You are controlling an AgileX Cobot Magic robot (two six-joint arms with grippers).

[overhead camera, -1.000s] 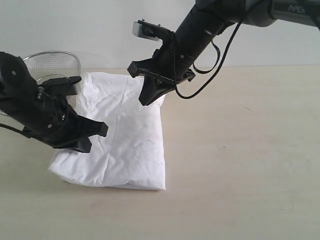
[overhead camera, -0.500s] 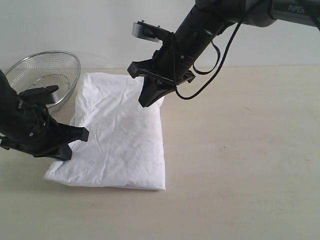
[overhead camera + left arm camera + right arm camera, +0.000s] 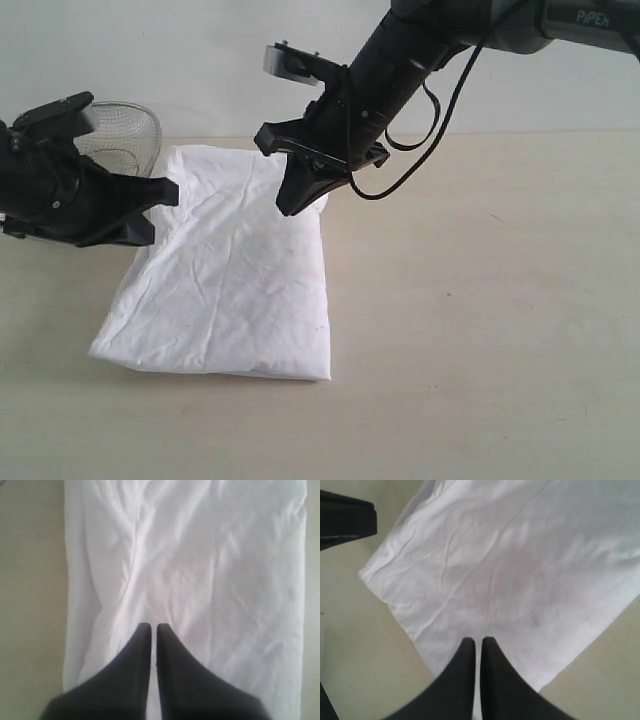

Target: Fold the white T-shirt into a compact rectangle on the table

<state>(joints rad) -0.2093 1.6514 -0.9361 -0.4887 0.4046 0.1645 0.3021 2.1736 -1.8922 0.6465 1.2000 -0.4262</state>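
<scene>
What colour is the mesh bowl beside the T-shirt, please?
Silvery grey metal; the mesh bowl shows best in the exterior view.

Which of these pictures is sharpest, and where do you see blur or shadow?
Exterior view: sharpest and evenly lit, with only a thin shadow along the near edge of the white T-shirt on the table. Left wrist view: soft all over, the left pincer a dark blurred shape. Right wrist view: the right pincer blurred too, wrinkles slightly crisper, a faint reddish tint in the cloth.
</scene>
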